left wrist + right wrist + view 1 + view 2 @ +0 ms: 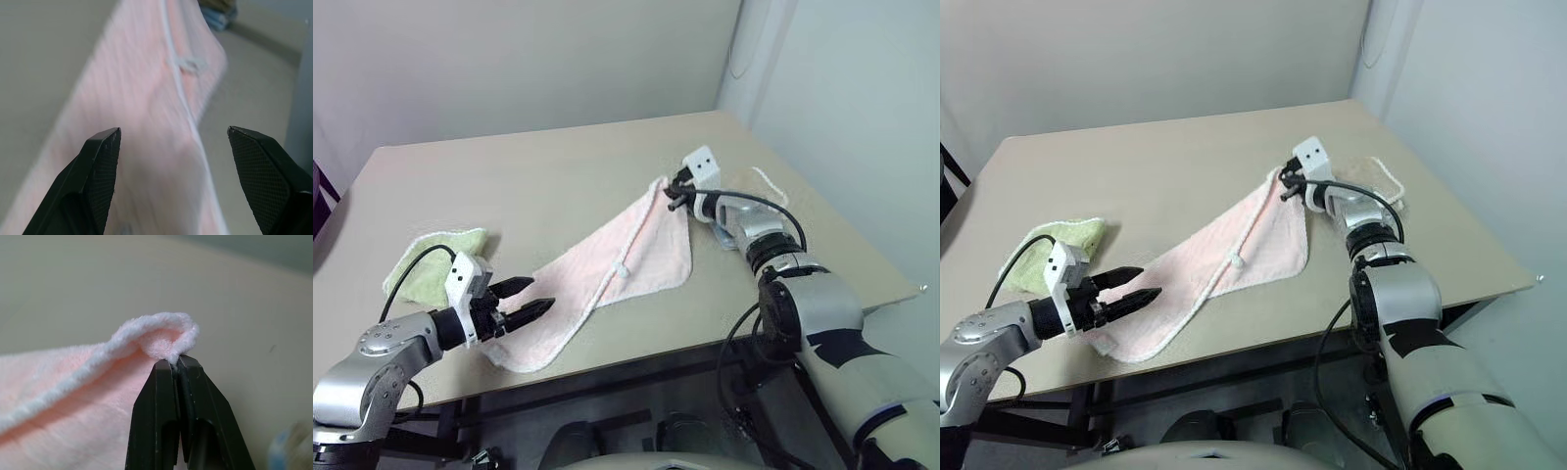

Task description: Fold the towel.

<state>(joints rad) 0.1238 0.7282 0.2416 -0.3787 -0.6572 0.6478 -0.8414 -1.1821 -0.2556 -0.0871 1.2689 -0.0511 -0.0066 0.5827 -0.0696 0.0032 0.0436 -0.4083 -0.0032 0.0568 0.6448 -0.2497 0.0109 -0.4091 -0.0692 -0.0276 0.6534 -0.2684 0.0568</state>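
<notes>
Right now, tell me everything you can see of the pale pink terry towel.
The pale pink terry towel has white stitched edging and a small white loop. It lies stretched diagonally across the beige table, partly doubled over. The right gripper pinches its far corner, lifted off the table. The left gripper hovers open over its near end, beside a light green towel.

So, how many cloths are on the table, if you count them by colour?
Pink: 1, the pink towel, with a corner pinched in the right gripper
Light green: 1, the light green cloth
Beige with white trim: 1, the beige cloth
Blue: 1, the blue cloth, mostly hidden
Total: 4
</notes>
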